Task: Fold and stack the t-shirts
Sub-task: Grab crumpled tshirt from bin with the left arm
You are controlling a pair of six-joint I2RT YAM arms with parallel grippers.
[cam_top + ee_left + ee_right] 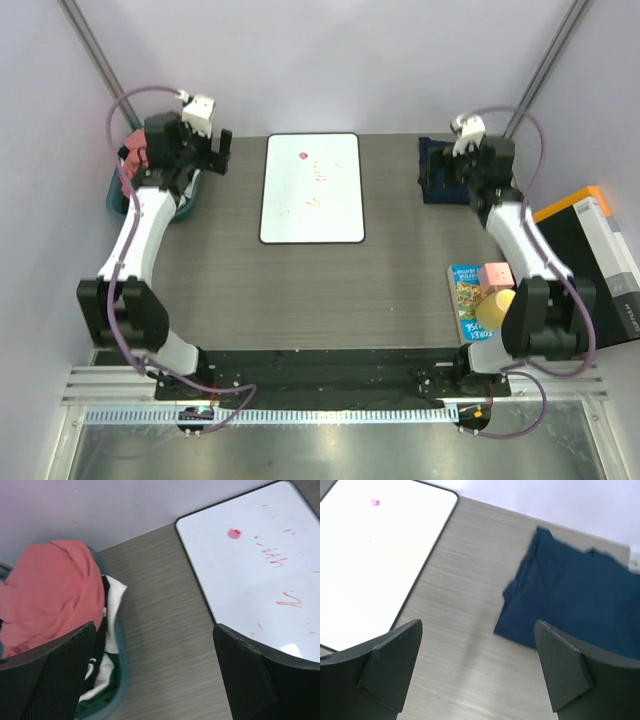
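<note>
Two robot arms reach across a grey worktop (300,290). The left end effector (155,645) hangs open and empty, fingers wide apart, beside a teal basket (121,672) at the far left corner. A salmon t-shirt (50,595) lies bunched on top of the basket, with white cloth (114,600) under it. The right end effector (477,635), also open and empty, hangs over the edge of a folded navy t-shirt (570,605) lying flat at the far right. A white board (311,187) lies between the two shirts

Matt cloth salmon shirt (50,595) & navy shirt (580,605); glossy smooth board (250,555).
</note>
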